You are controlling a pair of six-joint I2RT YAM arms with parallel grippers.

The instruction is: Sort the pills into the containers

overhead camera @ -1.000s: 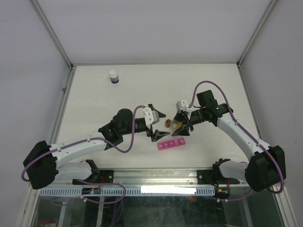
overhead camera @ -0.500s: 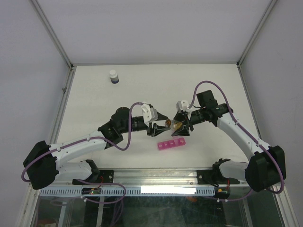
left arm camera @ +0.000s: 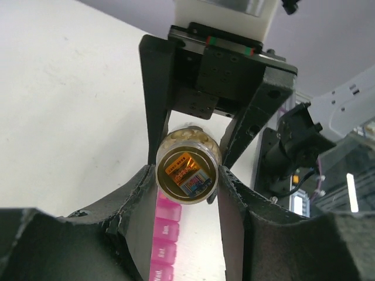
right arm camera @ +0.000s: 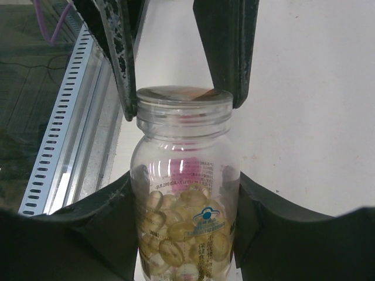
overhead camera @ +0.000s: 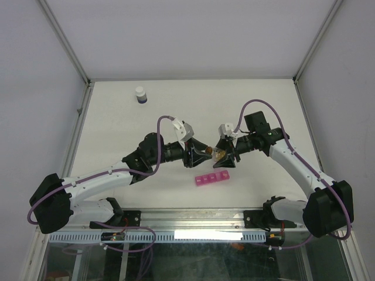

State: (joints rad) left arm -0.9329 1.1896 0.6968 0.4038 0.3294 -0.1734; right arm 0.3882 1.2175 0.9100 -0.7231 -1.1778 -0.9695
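A clear bottle (right arm camera: 184, 175) partly filled with yellow pills (right arm camera: 176, 234) hangs level above the table between my two arms. My right gripper (right arm camera: 184, 216) is shut on its body. My left gripper (left arm camera: 187, 175) is shut on its lid (right arm camera: 181, 104), a finger (right arm camera: 117, 58) on each side. From above, the left gripper (overhead camera: 197, 154) and right gripper (overhead camera: 224, 156) face each other with the bottle (overhead camera: 213, 154) between them. The containers, a pink pill-box strip (overhead camera: 212, 178), lie on the table just below, lids shut; the strip (left arm camera: 163, 237) also shows under the bottle.
A white-capped dark bottle (overhead camera: 140, 95) stands at the far left of the white table (overhead camera: 263, 105). A metal rail (overhead camera: 193, 218) runs along the near edge, and the frame's posts edge the table on both sides.
My left gripper has turned in place at the bottle's lid and closed on it. The right arm and the bottle have stayed still.
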